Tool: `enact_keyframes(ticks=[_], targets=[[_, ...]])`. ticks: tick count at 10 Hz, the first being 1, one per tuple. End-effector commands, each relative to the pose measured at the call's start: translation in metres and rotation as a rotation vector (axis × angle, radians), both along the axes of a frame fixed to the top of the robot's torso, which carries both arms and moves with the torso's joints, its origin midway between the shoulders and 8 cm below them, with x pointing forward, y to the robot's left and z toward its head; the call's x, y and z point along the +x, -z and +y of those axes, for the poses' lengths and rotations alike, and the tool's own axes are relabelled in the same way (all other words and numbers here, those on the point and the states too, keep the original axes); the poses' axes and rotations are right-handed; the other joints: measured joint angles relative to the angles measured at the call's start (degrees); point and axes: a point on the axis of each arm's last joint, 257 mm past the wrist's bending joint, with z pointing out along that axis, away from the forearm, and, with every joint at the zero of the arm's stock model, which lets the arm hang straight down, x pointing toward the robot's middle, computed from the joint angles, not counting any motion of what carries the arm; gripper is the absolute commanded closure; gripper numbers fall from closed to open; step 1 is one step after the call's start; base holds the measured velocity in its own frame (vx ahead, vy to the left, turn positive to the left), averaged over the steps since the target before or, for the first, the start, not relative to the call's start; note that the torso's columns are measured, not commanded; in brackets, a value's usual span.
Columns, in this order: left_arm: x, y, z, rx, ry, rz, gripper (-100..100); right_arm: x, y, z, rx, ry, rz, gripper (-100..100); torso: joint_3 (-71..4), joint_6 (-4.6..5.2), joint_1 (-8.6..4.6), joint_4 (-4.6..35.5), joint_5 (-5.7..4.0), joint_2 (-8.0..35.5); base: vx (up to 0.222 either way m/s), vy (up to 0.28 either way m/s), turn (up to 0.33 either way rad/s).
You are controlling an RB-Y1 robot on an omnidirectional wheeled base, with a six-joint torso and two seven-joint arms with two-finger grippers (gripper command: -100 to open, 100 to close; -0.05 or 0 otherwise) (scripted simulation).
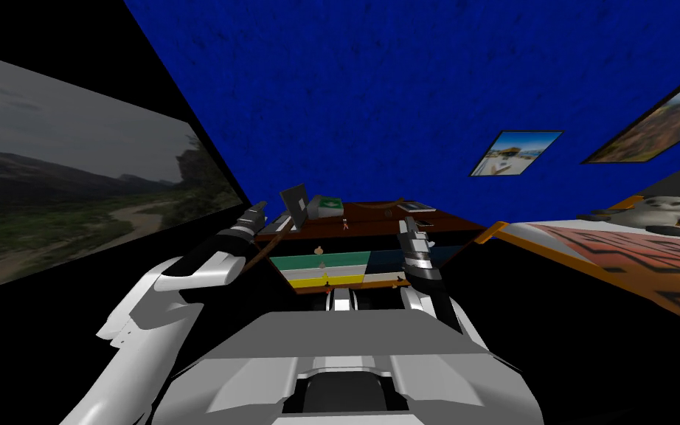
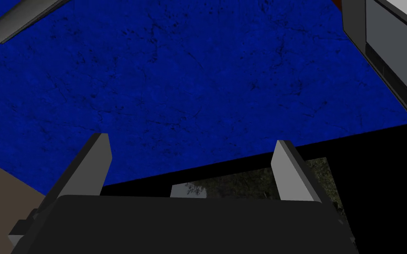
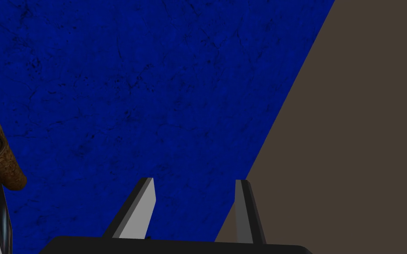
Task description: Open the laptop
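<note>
The laptop (image 1: 293, 201) sits on the left end of a brown desk top (image 1: 449, 219), its dark lid standing raised above a lighter base. My left gripper (image 1: 259, 208) hangs just left of it, off the desk's left end. In the left wrist view that gripper (image 2: 193, 140) is open wide with nothing between its fingers, and the laptop's dark lid and screen (image 2: 390, 48) lie off to one side of the far finger. My right gripper (image 1: 407, 223) is raised over the desk's right half. Its fingers (image 3: 147, 198) stand apart with nothing between them.
A green and white box (image 1: 327, 206) lies behind the laptop, and a flat book (image 1: 414, 207) lies further right. Below the top are drawers with coloured fronts (image 1: 324, 263). A bed with an orange patterned cover (image 1: 626, 258) and a panda toy (image 1: 663, 211) stand at the right, and a large window (image 1: 73, 192) at the left.
</note>
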Motion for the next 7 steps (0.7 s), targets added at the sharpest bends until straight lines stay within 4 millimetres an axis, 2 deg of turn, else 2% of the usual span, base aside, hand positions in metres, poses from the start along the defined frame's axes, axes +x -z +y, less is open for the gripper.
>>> enact_keyframes(ticks=[1, 2, 4, 5, 7], targets=[[0.002, -0.004, 0.010, 0.008, -0.024, 0.030, -100, 0.000, 0.000, 0.000, 0.000, 0.000, 0.000, 0, 0.0, 0.01, 0.00, 0.0, 0.00, 0.0, 0.036, -0.110, 0.028], [0.002, -0.003, 0.010, 0.006, -0.028, 0.037, -100, 0.000, 0.000, 0.000, 0.000, 0.000, 0.000, 0, 0.1, 0.00, -0.06, 0.0, -0.02, 0.1, 0.021, -0.092, 0.023], [0.002, -0.014, 0.021, 0.021, -0.052, 0.056, -100, 0.000, 0.000, 0.000, 0.000, 0.000, 0.000, 0, 0.0, 0.00, -0.05, 0.0, -0.01, 0.1, 0.061, -0.121, 0.047], [0.002, -0.010, 0.023, 0.017, -0.060, 0.072, -100, 0.000, 0.000, 0.000, 0.000, 0.000, 0.000, 0, 0.0, 0.01, -0.14, 0.0, -0.04, 0.0, 0.045, -0.109, 0.015], [0.002, -0.014, 0.029, 0.022, -0.075, 0.087, -100, 0.000, 0.000, 0.000, 0.000, 0.000, 0.000, 0, 0.1, 0.00, 0.01, 0.0, 0.00, 0.1, 0.015, -0.097, 0.019]])
